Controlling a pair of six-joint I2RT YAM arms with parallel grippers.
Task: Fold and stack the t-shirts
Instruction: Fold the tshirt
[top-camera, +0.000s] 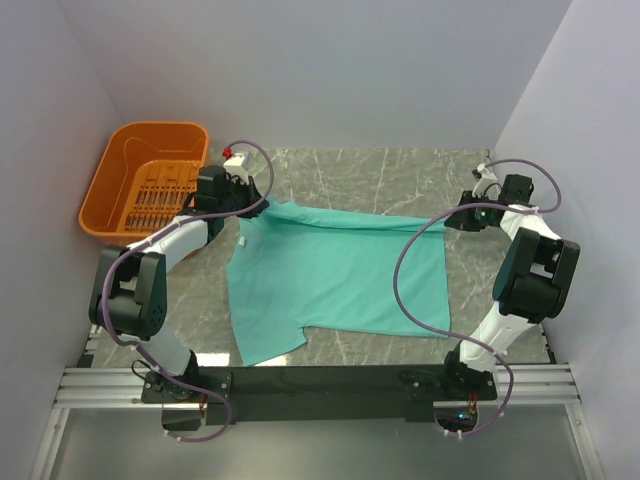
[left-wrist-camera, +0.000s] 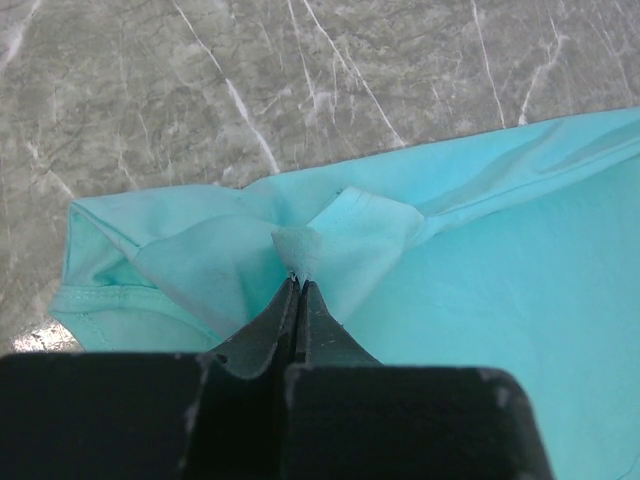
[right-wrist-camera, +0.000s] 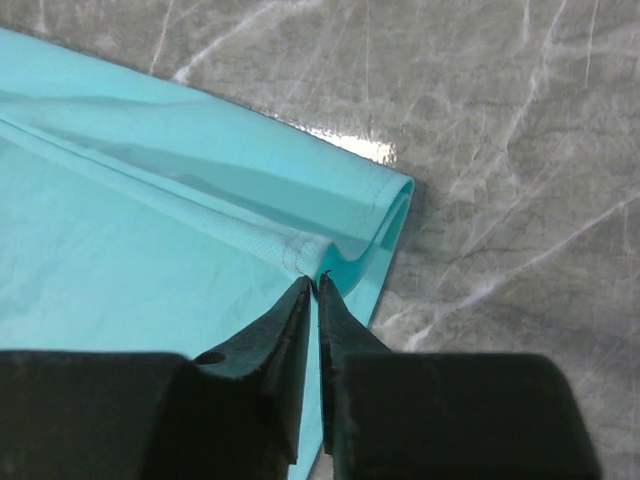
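The teal t-shirt (top-camera: 340, 275) lay spread on the marble table (top-camera: 400, 170), just right of the orange basket (top-camera: 105, 190). At its far edge, closest to the basket, the left claw (left-wrist-camera: 297, 284) was clenched on a pinch of cloth. Farthest from the basket, the right claw (right-wrist-camera: 312, 283) sat barely parted at the hem, and I couldn't tell whether it gripped.

t-shirt (top-camera: 340, 270): thin, soft teal cloth; matt, lightly creased; stitched hem finely textured.
table top (top-camera: 400, 170): grey marble-look slab with white veins; smooth, slightly glossy, with a bright glare patch beside the cloth edge.
basket (top-camera: 110, 190): orange slotted plastic; smooth, with a mild sheen.
left gripper (left-wrist-camera: 298, 283): black fingers, matt and faintly grainy; apparently plastic.
right gripper (right-wrist-camera: 312, 280): same black matt finish.
cables (top-camera: 398, 272): grey-purple sheath, smooth.
base frame (top-camera: 320, 402): silvery metal profile, dull sheen.
walls (top-camera: 330, 70): plain white, matt.
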